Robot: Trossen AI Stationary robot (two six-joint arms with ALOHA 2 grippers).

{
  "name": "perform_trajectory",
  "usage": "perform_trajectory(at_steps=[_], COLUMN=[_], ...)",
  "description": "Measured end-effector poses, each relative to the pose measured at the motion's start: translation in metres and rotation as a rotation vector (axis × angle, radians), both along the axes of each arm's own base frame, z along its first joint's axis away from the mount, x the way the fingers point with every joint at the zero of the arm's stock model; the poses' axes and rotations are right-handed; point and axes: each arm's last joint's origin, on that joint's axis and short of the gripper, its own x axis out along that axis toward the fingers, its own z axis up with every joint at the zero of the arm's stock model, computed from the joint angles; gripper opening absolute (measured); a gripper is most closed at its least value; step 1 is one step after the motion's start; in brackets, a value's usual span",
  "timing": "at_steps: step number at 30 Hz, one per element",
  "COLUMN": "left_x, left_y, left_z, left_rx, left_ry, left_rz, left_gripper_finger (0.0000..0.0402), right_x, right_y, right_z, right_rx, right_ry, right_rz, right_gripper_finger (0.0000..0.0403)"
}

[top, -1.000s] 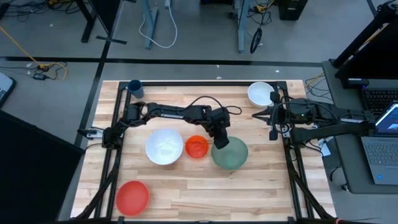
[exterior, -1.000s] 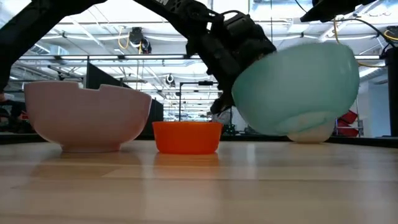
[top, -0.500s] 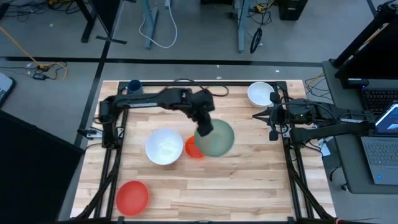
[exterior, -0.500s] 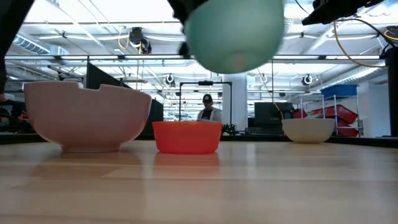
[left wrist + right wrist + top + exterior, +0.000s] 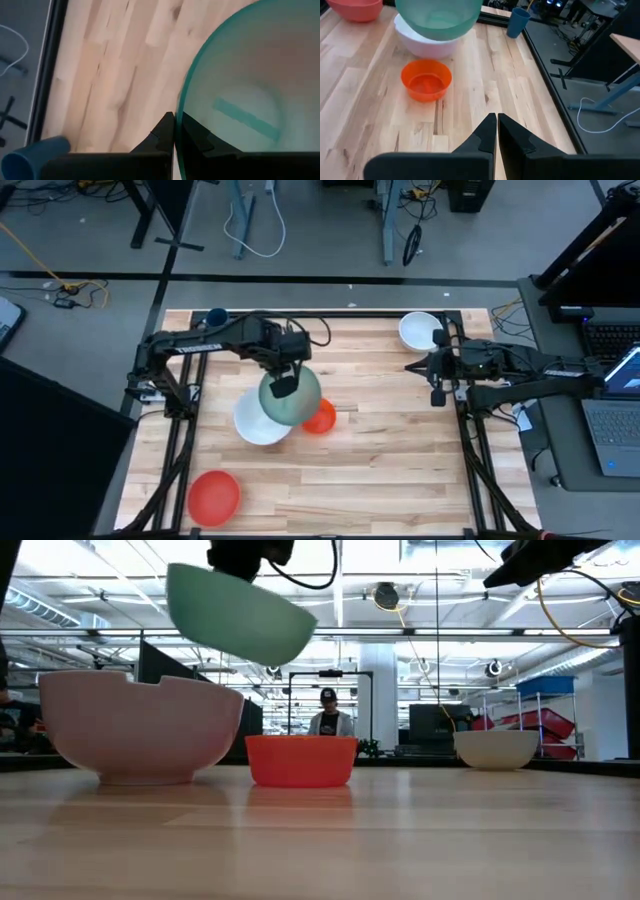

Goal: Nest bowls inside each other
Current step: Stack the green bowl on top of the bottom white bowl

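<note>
Green bowl (image 5: 291, 398) now above large white bowl (image 5: 258, 423)

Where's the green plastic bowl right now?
In the high view, the green plastic bowl hangs in the left gripper, above the large white bowl, beside the small orange-red bowl.

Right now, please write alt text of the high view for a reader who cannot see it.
The left hand holds a green bowl by its rim above the large white bowl, beside a small orange-red bowl. A red bowl sits at the table's near left; the right hand waits, shut, by a smaller white bowl.
</note>
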Motion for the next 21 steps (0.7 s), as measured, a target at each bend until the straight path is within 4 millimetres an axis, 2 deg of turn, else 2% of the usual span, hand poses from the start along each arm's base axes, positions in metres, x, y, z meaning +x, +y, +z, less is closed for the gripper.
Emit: perform_trajectory(at_steps=[6, 9, 15, 18, 21], left_x=[-0.014, -0.03, -0.079, -0.096, -0.112], left_y=[-0.01, -0.017, -0.024, -0.024, -0.025], left_z=[0.005, 0.019, 0.06, 0.061, 0.05], left_rx=[-0.018, -0.021, -0.01, -0.004, -0.02], left_ry=[0.046, 0.017, -0.176, -0.201, -0.17], left_rz=[0.014, 0.021, 0.082, 0.122, 0.138], left_gripper_finger=[0.0, 0.0, 0.0, 0.0, 0.0], right_x=[0.006, 0.008, 0.014, 0.018, 0.022], right_y=[0.0, 0.0, 0.0, -0.001, -0.001], right_z=[-0.001, -0.001, 0.001, 0.002, 0.002], right_rx=[0.033, 0.037, 0.016, 0.006, 0.003], right_ry=[0.001, -0.002, -0.033, -0.045, -0.052], right_rz=[-0.018, -0.02, -0.01, -0.009, -0.008], right_gripper_finger=[0.0, 0.0, 0.0, 0.0, 0.0])
